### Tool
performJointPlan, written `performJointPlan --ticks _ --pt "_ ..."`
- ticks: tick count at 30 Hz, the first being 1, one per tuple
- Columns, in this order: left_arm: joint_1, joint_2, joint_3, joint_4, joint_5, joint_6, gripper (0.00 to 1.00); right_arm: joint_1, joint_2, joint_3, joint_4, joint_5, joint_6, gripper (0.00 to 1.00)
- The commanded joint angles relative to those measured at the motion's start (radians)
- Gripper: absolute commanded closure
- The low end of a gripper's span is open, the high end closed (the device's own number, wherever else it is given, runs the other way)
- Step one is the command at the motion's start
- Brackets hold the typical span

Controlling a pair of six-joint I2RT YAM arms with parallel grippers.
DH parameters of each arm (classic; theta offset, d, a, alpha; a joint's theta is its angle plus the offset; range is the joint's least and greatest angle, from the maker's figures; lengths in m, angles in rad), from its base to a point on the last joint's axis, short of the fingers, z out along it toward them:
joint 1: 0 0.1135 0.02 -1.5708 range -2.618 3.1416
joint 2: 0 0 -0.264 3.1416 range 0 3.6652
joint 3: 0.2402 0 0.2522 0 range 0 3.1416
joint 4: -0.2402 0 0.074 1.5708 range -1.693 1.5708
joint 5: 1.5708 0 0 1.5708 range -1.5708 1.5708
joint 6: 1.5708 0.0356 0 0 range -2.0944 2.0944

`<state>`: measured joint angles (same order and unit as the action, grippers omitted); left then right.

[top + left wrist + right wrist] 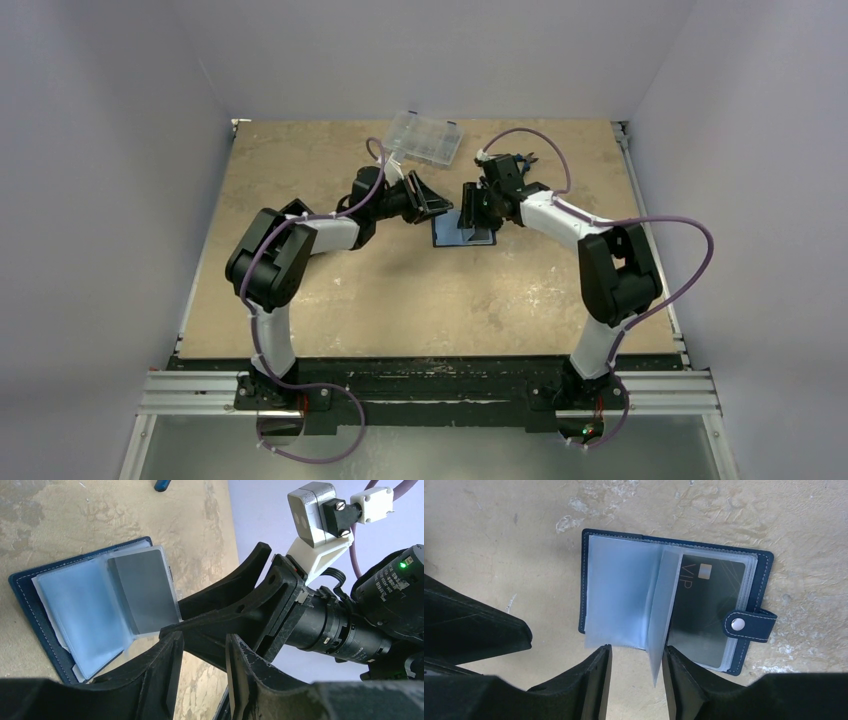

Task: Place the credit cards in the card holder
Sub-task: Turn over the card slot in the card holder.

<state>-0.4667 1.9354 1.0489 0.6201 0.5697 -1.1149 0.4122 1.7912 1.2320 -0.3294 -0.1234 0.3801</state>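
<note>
Navy, white-stitched card holder lies open on the mottled tan table, a glossy grey card inside its clear plastic sleeves. The right gripper has its jaws spread astride one upright sleeve; the left gripper has its jaws apart and empty.

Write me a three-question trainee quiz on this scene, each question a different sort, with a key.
1. True or false: the card holder lies folded shut.
2. Where is the grey VIP card? A: inside a clear sleeve of the holder. B: loose beside the holder. C: clamped between gripper fingers.
3. Fill the gap: in the top view, the clear plastic case lies near the ___ edge of the table, as seen from the arm bases.

Key: 1 false, it lies open; 2 A; 3 far.
</note>
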Motion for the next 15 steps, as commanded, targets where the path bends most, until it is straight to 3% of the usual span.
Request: performJointPlan --ticks 1,9,15 --pt "0.005 -0.016 0.028 0.038 0.013 0.003 0.6 0.002 0.002 0.04 0.019 -0.017 -0.011 0.5" --pt "0.007 -0.033 0.023 0.026 0.017 0.014 0.6 0.002 -0.017 0.021 0.015 0.005 -0.012 0.42" --pt "0.029 -0.102 0.015 -0.042 0.055 0.075 0.58 0.001 -0.094 -0.015 -0.074 0.194 -0.063 0.24"
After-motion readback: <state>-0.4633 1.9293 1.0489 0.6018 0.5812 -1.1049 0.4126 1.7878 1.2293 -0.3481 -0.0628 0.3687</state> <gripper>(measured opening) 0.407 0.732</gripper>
